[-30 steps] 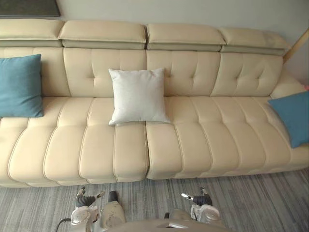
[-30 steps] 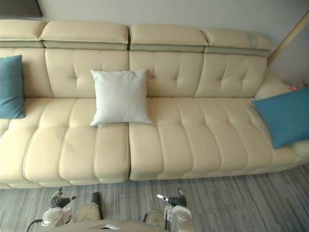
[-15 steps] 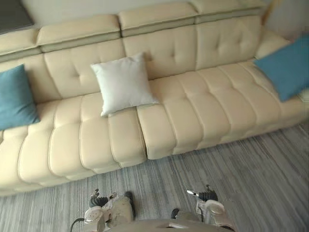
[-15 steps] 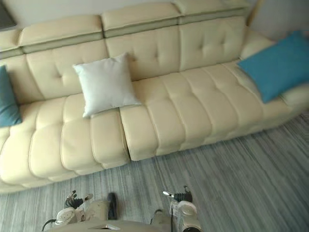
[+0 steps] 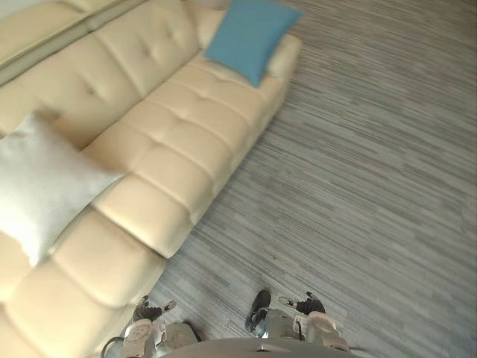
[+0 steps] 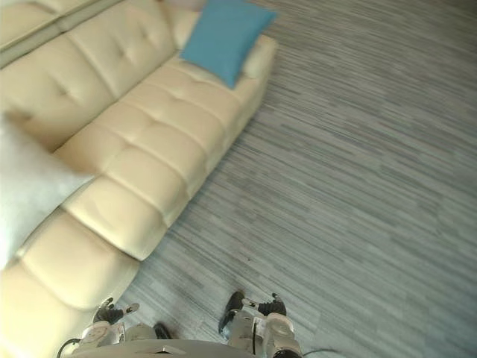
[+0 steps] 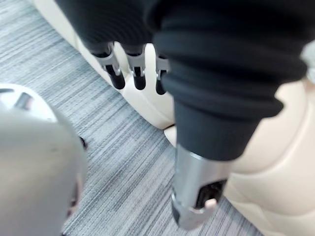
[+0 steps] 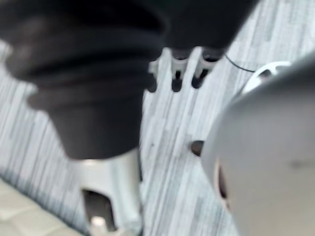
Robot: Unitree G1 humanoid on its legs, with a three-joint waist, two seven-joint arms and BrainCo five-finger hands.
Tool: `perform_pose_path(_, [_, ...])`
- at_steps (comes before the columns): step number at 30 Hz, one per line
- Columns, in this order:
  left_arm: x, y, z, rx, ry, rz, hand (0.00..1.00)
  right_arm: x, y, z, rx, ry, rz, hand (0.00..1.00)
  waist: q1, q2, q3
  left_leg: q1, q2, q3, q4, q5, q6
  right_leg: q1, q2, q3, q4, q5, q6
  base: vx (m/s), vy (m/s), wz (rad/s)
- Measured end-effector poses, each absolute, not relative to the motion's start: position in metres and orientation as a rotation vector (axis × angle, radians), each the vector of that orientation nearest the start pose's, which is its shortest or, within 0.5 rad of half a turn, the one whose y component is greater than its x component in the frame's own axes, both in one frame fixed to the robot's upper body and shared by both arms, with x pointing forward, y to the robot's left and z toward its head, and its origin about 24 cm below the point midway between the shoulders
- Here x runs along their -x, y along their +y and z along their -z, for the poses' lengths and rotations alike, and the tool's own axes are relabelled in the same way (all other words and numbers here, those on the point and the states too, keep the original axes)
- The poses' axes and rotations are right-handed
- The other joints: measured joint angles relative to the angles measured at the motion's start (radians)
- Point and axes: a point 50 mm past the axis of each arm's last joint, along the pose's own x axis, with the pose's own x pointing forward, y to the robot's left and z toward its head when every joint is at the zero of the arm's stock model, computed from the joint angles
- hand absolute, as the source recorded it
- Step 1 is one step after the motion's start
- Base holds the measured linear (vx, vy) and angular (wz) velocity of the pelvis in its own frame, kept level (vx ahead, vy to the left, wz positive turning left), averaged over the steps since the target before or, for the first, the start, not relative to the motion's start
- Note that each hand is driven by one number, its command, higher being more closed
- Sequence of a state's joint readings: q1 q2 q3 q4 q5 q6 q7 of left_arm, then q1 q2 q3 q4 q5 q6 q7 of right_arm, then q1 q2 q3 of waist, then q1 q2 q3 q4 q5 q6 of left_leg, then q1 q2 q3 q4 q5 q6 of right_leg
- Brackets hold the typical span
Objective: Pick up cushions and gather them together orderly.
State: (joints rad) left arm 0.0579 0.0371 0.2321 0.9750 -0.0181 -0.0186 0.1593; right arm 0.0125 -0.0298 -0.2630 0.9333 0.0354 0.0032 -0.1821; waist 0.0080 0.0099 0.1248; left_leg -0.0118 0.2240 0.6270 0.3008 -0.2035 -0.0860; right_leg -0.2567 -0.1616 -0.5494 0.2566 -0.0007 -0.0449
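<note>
Cream leather sofa (image 5: 171, 142) carries the white cushion (image 5: 41, 186) against its backrest and the blue cushion (image 5: 250, 33) at its far end, well apart. Left hand (image 5: 143, 313) and right hand (image 5: 308, 306) hang empty, fingers (image 7: 138, 73) relaxed; a one-handed grab could drag a cushion onto the floor (image 5: 373, 186).

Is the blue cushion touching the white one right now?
Apart. The left eye view shows the blue cushion at the far end of the sofa, with bare seat between it and the white cushion.
</note>
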Motion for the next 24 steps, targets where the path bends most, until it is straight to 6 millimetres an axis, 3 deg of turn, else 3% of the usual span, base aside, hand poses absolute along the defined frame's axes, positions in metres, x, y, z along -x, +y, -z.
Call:
perform_pose_path(2, [-0.117,0.202,0.151,0.021,1.004,-0.397,0.00,-0.133,-0.216,0.144,-0.044,0.967,0.476,0.00,-0.003,0.015,0.007,0.031,0.002,-0.003,-0.027,0.007,-0.012,-0.004,0.027,0.044,0.006,-0.018,-0.001,0.10,-0.131,-0.64])
perform_pose_path(5, [-0.111,0.201,0.154,0.022,1.034,-0.397,0.00,-0.131,-0.219,0.144,-0.056,0.973,0.495,0.00,0.002,0.025,0.010,0.003,0.085,-0.054,0.166,-0.003,-0.026,-0.017,0.086,0.133,0.029,-0.078,-0.007,0.10,-0.156,-1.01])
perform_pose_path(6, [-0.108,0.199,0.155,0.029,1.043,-0.391,0.00,-0.131,-0.219,0.144,-0.058,0.971,0.497,0.00,0.006,0.033,0.015,-0.030,0.135,-0.100,0.306,0.010,-0.006,-0.004,0.112,0.155,0.038,-0.091,-0.016,0.12,-0.112,-0.97])
perform_pose_path(7, [-0.110,0.196,0.155,0.045,1.032,-0.388,0.00,-0.130,-0.218,0.144,-0.080,0.965,0.510,0.00,0.015,0.055,0.030,-0.085,0.188,-0.190,0.494,0.063,0.067,0.027,0.151,0.191,0.055,-0.113,-0.031,0.15,-0.093,-0.96])
perform_pose_path(9, [-0.113,0.195,0.153,0.047,1.017,-0.379,0.00,-0.129,-0.220,0.144,-0.085,0.962,0.517,0.00,0.022,0.060,0.041,-0.147,0.182,-0.296,0.645,0.027,0.058,0.049,0.169,0.240,0.074,-0.137,-0.044,0.16,-0.017,-0.92])
perform_pose_path(10, [-0.114,0.193,0.153,0.054,1.008,-0.376,0.00,-0.133,-0.220,0.141,-0.090,0.942,0.519,0.00,0.028,0.064,0.042,-0.213,0.130,-0.341,0.698,-0.039,0.036,0.058,0.174,0.285,0.087,-0.152,-0.046,0.16,0.035,-0.86])
perform_pose_path(12, [-0.118,0.191,0.151,0.063,0.987,-0.376,0.00,-0.133,-0.220,0.141,-0.089,0.937,0.523,0.00,0.042,0.064,0.044,-0.264,0.066,-0.365,0.646,-0.079,0.034,0.072,0.177,0.332,0.072,-0.154,-0.047,0.15,0.053,-0.77])
perform_pose_path(14, [-0.122,0.191,0.148,0.070,0.961,-0.381,0.00,-0.135,-0.220,0.140,-0.084,0.933,0.526,0.00,0.067,0.065,0.048,-0.333,-0.011,-0.377,0.429,-0.087,0.036,0.090,0.179,0.387,0.035,-0.154,-0.046,0.21,0.152,-0.97])
perform_pose_path(15, [-0.123,0.191,0.147,0.071,0.958,-0.383,0.00,-0.135,-0.219,0.140,-0.083,0.932,0.522,0.00,0.071,0.064,0.050,-0.341,-0.024,-0.380,0.378,-0.083,0.031,0.095,0.178,0.398,0.023,-0.154,-0.046,0.32,0.240,-0.96])
perform_pose_path(16, [-0.123,0.190,0.147,0.082,0.953,-0.392,0.00,-0.137,-0.217,0.139,-0.079,0.928,0.513,0.00,0.075,0.064,0.051,-0.361,-0.049,-0.377,0.205,-0.050,0.013,0.122,0.175,0.417,-0.027,-0.154,-0.045,0.21,0.154,-0.70])
perform_pose_path(18, [-0.123,0.191,0.147,0.097,0.952,-0.412,0.00,-0.133,-0.216,0.141,-0.081,0.939,0.517,0.00,0.100,0.062,0.051,-0.344,-0.057,-0.385,0.015,0.017,-0.005,0.133,0.173,0.460,-0.060,-0.159,-0.034,0.25,0.218,-1.19])
perform_pose_path(19, [-0.119,0.192,0.149,0.099,0.968,-0.419,0.00,-0.137,-0.217,0.140,-0.079,0.933,0.516,0.00,0.108,0.061,0.050,-0.332,-0.065,-0.388,0.016,0.067,0.018,0.151,0.177,0.500,-0.084,-0.166,-0.021,0.40,0.355,-1.17])
perform_pose_path(20, [-0.118,0.192,0.149,0.101,0.973,-0.422,0.00,-0.138,-0.215,0.140,-0.082,0.930,0.514,0.00,0.108,0.068,0.042,-0.331,-0.073,-0.393,0.021,0.072,0.028,0.161,0.177,0.517,-0.092,-0.167,-0.004,0.38,0.321,-0.82])
perform_pose_path(21, [-0.117,0.195,0.150,0.097,0.976,-0.433,0.00,-0.136,-0.211,0.141,-0.092,0.940,0.514,0.00,0.105,0.049,0.038,-0.336,-0.094,-0.402,0.052,0.061,0.048,0.154,0.159,0.541,-0.066,-0.183,0.043,0.38,0.324,-0.57])
perform_pose_path(22, [-0.115,0.203,0.149,0.092,0.976,-0.455,0.00,-0.129,-0.207,0.145,-0.112,0.959,0.522,0.00,0.107,0.011,0.031,-0.328,-0.130,-0.393,0.088,0.044,0.090,0.118,0.120,0.561,0.046,-0.215,0.112,0.35,0.296,-0.51])
perform_pose_path(24, [-0.112,0.215,0.149,0.053,0.985,-0.468,0.00,-0.127,-0.199,0.146,-0.127,0.969,0.511,0.00,0.112,-0.051,0.023,-0.284,-0.191,-0.350,0.112,-0.006,0.135,0.016,0.049,0.596,0.401,-0.294,0.216,0.39,0.242,-0.15])
